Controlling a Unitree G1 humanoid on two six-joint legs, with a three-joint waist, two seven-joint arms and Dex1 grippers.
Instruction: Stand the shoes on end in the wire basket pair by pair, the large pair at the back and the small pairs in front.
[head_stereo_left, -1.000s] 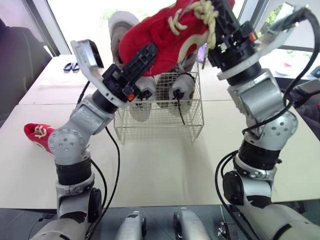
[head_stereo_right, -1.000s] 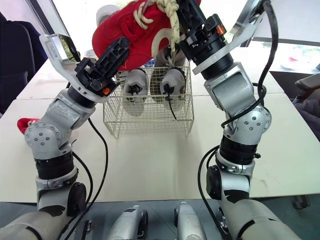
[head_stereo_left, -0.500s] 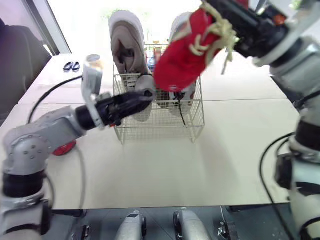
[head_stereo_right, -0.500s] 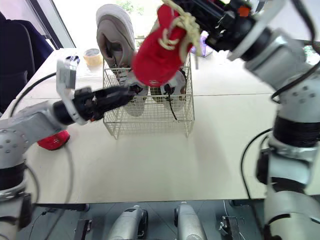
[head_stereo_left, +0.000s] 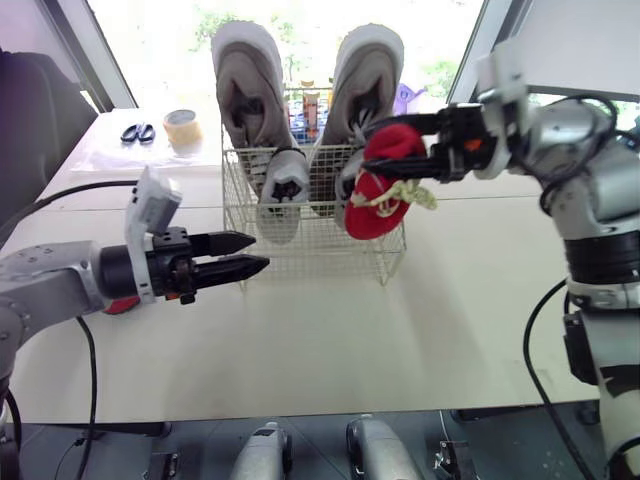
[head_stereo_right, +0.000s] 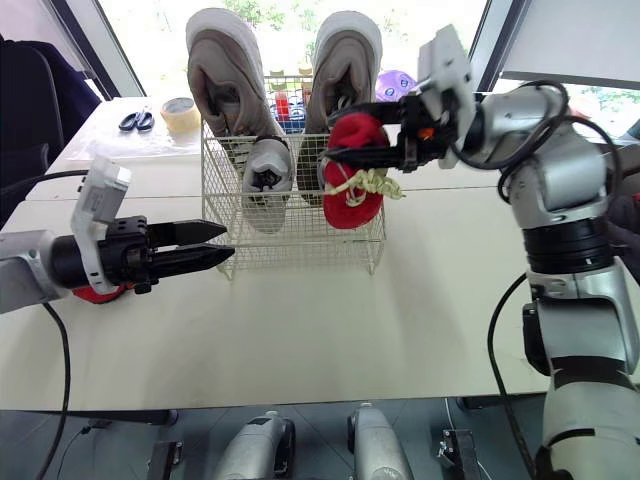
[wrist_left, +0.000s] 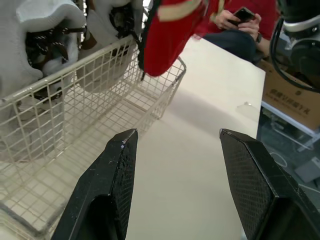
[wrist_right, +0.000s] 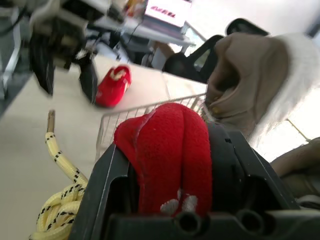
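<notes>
The red shoe hangs toe down over the front right corner of the wire basket, clamped in your right hand, arm extended level. Your left hand, fingers apart and empty, points level at the basket above the table.

The wire basket is holding the large beige pair on end at the back, with a small grey-white pair standing in front. A red shoe with cream laces is hanging toe down at the front right corner, clamped in the right gripper. A second red shoe is lying well left of the basket.
</notes>
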